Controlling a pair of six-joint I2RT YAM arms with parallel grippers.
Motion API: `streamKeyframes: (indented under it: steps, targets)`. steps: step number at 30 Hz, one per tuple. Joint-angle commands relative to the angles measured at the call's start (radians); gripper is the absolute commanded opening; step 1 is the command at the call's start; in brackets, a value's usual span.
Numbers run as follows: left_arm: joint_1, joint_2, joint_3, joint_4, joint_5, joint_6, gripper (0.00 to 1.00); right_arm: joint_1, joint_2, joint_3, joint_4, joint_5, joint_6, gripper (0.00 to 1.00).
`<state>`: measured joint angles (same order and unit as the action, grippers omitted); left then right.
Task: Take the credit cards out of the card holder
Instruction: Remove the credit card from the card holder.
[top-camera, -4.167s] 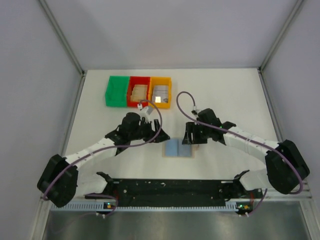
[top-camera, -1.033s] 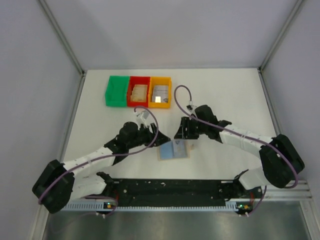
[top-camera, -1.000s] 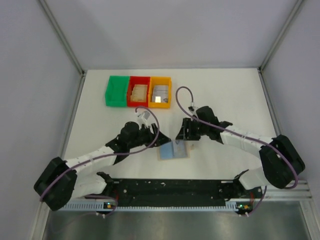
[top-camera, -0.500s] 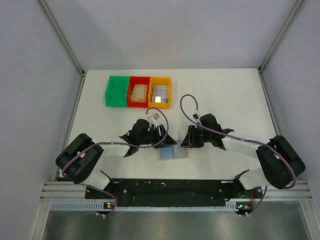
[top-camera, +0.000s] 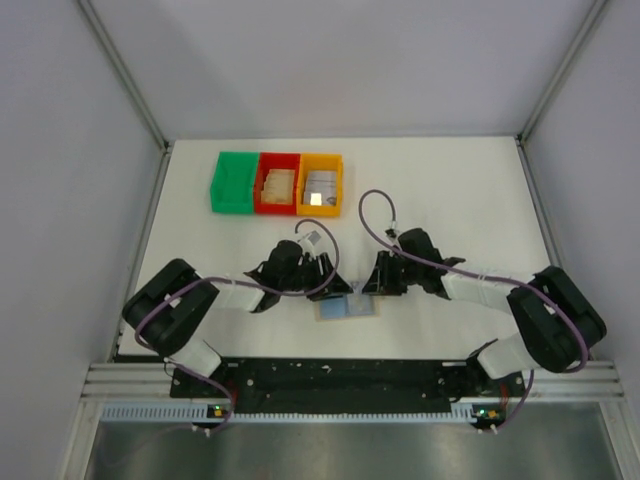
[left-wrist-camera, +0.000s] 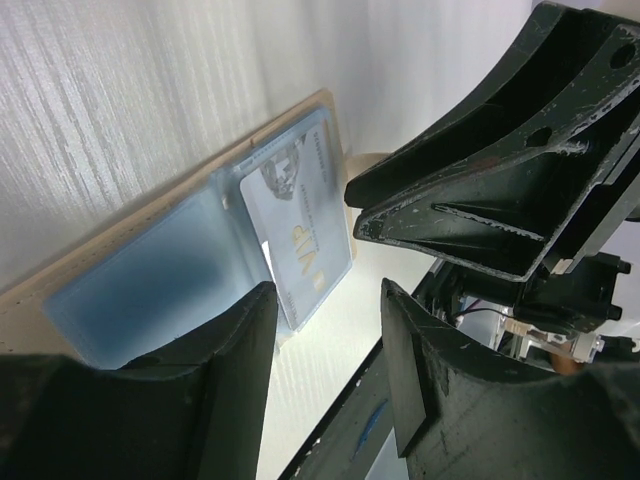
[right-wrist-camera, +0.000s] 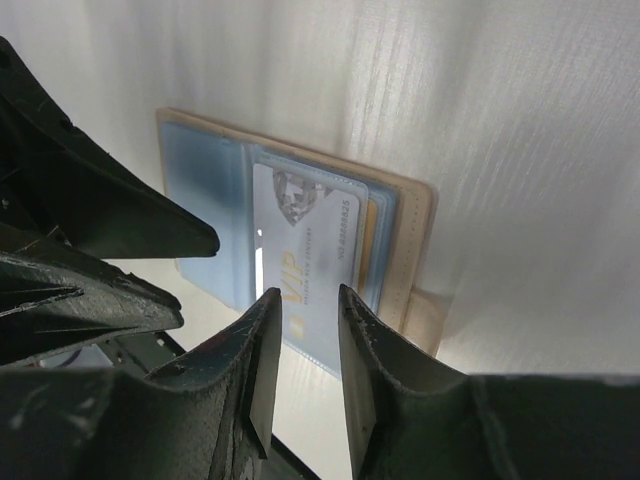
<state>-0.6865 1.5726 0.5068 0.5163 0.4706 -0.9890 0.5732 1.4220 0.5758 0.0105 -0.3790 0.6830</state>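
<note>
**Operator:** So, where is the card holder right now?

**Observer:** It lies flat and spread open on the table, lining up, with one of your grippers at each side of it. A silver card sticks partway out of the pocket on the half nearer your right arm. A tan card is tucked behind it.

**Operator:** What are my grippers doing?

**Observer:** Your left gripper sits low over the holder's other half. Its jaws are moderately apart and hold nothing. I'd judge it is there to pin the holder down so it doesn't drag along.

Your right gripper is over the silver card's exposed end, with a narrow gap between the jaws. It has no visible grip yet, and I cannot tell whether it touches the card.

**Operator:** Where do the cards go?

**Observer:** Probably beyond the holder. The red bin has tan cards in it and the orange bin has silver ones.
</note>
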Motion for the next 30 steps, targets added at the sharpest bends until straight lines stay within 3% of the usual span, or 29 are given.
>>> streamKeyframes:
  steps: [1, 16, 30]
  targets:
    - [-0.002, 0.033, 0.032, 0.030, 0.016, 0.013, 0.50, -0.006, 0.026, 0.009, 0.022, 0.020, -0.019, 0.29]
    - [-0.004, 0.113, 0.030, 0.091, 0.056, -0.023, 0.49, -0.007, 0.057, -0.014, 0.071, -0.018, 0.004, 0.27]
    - [-0.002, 0.145, -0.017, 0.270, 0.089, -0.092, 0.27, -0.007, 0.060, -0.045, 0.123, -0.044, 0.036, 0.27]
